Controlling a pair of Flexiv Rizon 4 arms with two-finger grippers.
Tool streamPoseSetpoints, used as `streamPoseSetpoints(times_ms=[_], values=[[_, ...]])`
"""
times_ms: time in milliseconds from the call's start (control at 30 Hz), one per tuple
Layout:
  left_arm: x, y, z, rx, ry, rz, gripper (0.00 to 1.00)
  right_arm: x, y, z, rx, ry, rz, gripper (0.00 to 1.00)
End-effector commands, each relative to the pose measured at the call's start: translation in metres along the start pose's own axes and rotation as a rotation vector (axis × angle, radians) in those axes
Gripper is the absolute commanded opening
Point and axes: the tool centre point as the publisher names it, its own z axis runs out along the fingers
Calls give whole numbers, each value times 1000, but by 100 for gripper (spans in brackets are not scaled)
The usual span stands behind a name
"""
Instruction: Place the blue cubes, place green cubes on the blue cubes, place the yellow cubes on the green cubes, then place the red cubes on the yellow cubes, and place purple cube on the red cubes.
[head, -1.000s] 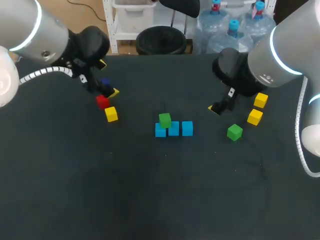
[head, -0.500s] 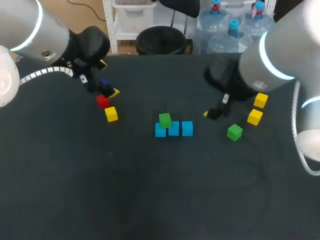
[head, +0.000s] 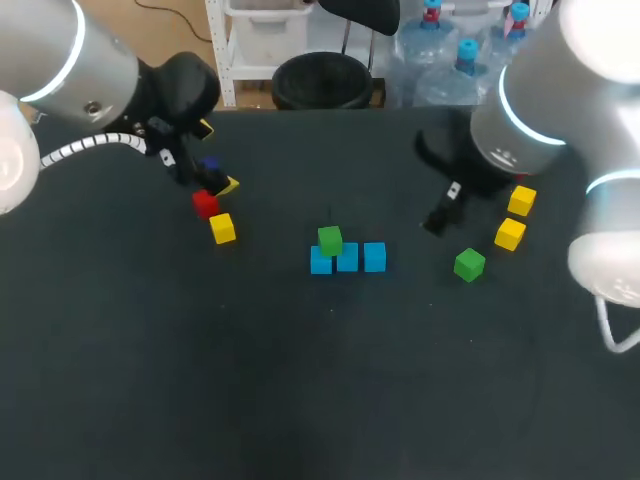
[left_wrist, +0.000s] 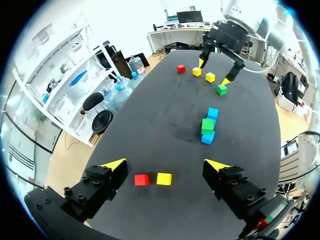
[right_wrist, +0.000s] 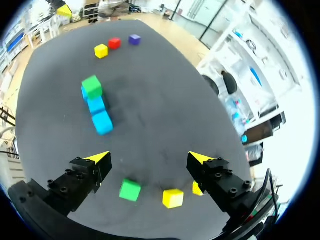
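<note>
The right tool (right_wrist: 150, 159) is being held spread near the loose green cube (right_wrist: 130, 190), apparently for grasping; the left tool (left_wrist: 165, 164) is being held spread too.

Blue cubes (head: 347, 259) in row; green cube (head: 329, 239) atop left one; loose green cube (head: 469, 264) right; red cube (head: 205, 203), purple cube (right_wrist: 134, 39) left.

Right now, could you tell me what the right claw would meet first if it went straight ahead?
Probably bare table, just past the green cube and yellow cube seen between its open fingers; depth is unclear.
</note>
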Motion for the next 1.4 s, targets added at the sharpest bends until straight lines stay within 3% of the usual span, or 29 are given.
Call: streamPoseSetpoints(times_ms=[33,400,667,933,1133,1167,1200,1333,1400], values=[[0,2,1,4,-2,2,100,14,4,-4,-33,32,36,100],[0,2,1,4,-2,2,100,49,13,21,-78,104,119,100],[0,2,1,4,-2,2,100,58,24,41,-168,145,142,100],[0,2,1,4,-2,2,100,63,22,46,-199,147,154,100],[0,2,1,4,-2,2,100,67,22,52,-217,157,159,81],[0,2,1,4,-2,2,100,67,22,52,-219,157,160,75],[0,2,1,4,-2,2,100,67,22,52,-221,158,159,52],[0,2,1,4,-2,2,100,66,23,52,-230,159,157,41],[0,2,1,4,-2,2,100,65,23,51,-235,160,155,30]])
